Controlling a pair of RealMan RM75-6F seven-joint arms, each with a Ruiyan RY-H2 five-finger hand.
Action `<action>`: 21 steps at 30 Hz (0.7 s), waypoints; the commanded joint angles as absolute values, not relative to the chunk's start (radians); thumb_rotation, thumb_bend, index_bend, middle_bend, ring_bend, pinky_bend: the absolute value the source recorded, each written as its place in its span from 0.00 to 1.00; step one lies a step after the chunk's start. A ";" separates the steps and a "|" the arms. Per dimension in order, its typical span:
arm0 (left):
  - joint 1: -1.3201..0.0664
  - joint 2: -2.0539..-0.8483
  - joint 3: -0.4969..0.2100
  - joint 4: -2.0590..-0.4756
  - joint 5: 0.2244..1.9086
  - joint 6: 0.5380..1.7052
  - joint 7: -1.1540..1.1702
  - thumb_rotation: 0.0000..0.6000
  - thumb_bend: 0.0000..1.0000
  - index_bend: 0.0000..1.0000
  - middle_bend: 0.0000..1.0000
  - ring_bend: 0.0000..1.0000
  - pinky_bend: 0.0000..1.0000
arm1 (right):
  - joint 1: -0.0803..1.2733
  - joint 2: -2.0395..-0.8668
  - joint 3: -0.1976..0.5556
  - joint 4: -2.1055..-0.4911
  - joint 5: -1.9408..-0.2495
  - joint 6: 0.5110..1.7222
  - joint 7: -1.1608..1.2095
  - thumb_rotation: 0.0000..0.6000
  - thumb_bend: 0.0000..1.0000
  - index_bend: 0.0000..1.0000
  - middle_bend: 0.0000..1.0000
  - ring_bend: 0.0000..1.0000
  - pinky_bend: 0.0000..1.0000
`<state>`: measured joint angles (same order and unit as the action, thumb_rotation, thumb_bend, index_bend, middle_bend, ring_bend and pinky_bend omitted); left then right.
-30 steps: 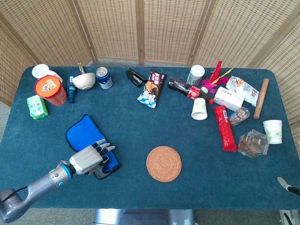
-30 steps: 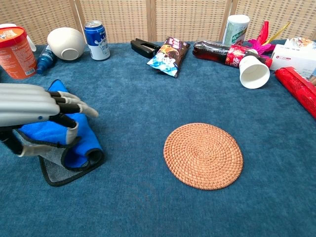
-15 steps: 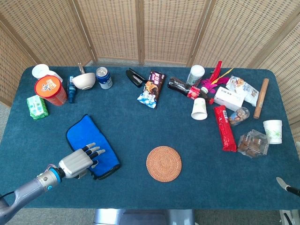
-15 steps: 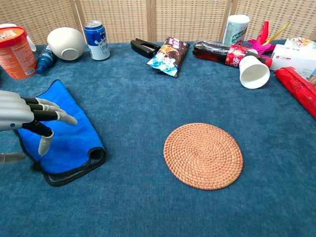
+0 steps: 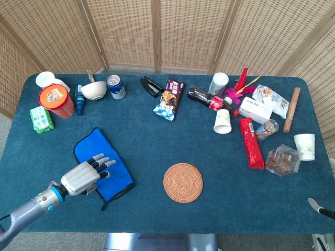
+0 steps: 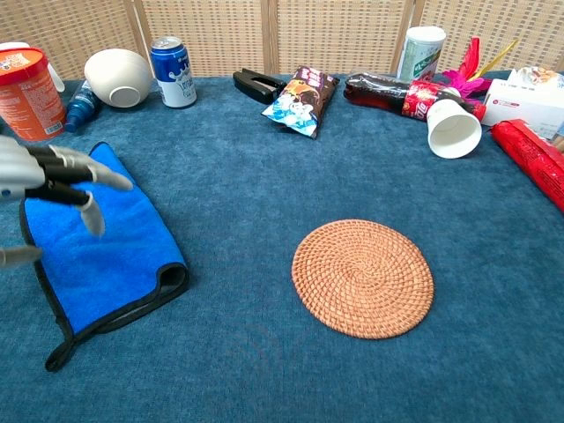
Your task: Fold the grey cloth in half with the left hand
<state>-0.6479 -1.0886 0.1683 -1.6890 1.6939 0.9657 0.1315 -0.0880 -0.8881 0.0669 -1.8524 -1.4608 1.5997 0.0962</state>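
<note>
Cloth [image 5: 104,167]: lies on the left part of the table [image 5: 157,141], blue face up, with a dark bound edge; a grey underside shows at its near right corner in the chest view, where the edge curls up.
Cloth edges: its far corner points toward the bowl [image 5: 93,90]; a thin dark corner trails toward the table's front edge.
Left hand [image 5: 84,177]: over the cloth's near left part, palm down, fingers spread and holding nothing.
Fingers [image 6: 84,181]: in the chest view they reach out over the cloth's far left half; whether the tips touch it I cannot tell.
Right hand [image 5: 319,206]: only a pale tip shows at the lower right of the head view, off the table; how its fingers lie I cannot tell.
Open room: bare table between the cloth and the mat [image 5: 182,182], and beyond the cloth up to the back row.
Left edge: a green packet [image 5: 41,119] and an orange tub [image 5: 56,100] stand near the far left corner, apart from the cloth.
Back row: can [image 5: 115,86], black stapler [image 5: 151,86], snack bag [image 5: 169,98], bottle [image 5: 205,98].
Right side: a tipped cup [image 5: 222,121], a red packet [image 5: 252,142] and a plastic box [image 5: 282,160], all well apart from the cloth.
</note>
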 commanded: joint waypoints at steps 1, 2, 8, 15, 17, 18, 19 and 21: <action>-0.610 -1.109 0.140 -1.653 1.662 1.017 0.150 1.00 0.50 0.26 0.00 0.00 0.07 | -0.089 -0.887 0.067 -1.853 -1.463 1.602 0.098 1.00 0.00 0.00 0.00 0.00 0.00; -0.598 -1.111 0.134 -1.645 1.640 1.025 0.155 1.00 0.50 0.25 0.00 0.00 0.06 | -0.090 -0.887 0.066 -1.854 -1.465 1.603 0.099 1.00 0.00 0.00 0.00 0.00 0.00; -0.559 -1.114 0.103 -1.633 1.552 1.048 0.202 1.00 0.37 0.18 0.00 0.00 0.02 | -0.092 -0.885 0.064 -1.854 -1.474 1.609 0.101 1.00 0.00 0.00 0.00 0.00 0.00; -0.490 -1.095 0.075 -1.651 1.478 1.131 0.207 1.00 0.08 0.00 0.00 0.00 0.00 | -0.097 -0.883 0.063 -1.855 -1.479 1.619 0.103 1.00 0.00 0.00 0.00 0.00 0.00; -0.459 -1.091 0.070 -1.660 1.465 1.176 0.203 1.00 0.07 0.00 0.00 0.00 0.00 | -0.098 -0.883 0.065 -1.855 -1.480 1.625 0.100 1.00 0.00 0.00 0.00 0.00 0.00; -0.445 -1.090 0.069 -1.666 1.461 1.195 0.200 1.00 0.07 0.00 0.00 0.00 0.00 | -0.099 -0.883 0.065 -1.856 -1.482 1.627 0.100 1.00 0.00 0.00 0.00 0.00 0.00; -0.429 -1.088 0.070 -1.672 1.459 1.216 0.195 1.00 0.07 0.00 0.00 0.00 0.00 | -0.100 -0.883 0.064 -1.857 -1.485 1.631 0.101 1.00 0.00 0.00 0.00 0.00 0.00; -0.380 -1.075 0.078 -1.689 1.451 1.277 0.180 1.00 0.07 0.00 0.00 0.00 0.00 | -0.103 -0.881 0.063 -1.859 -1.493 1.637 0.109 1.00 0.00 0.00 0.00 0.00 0.00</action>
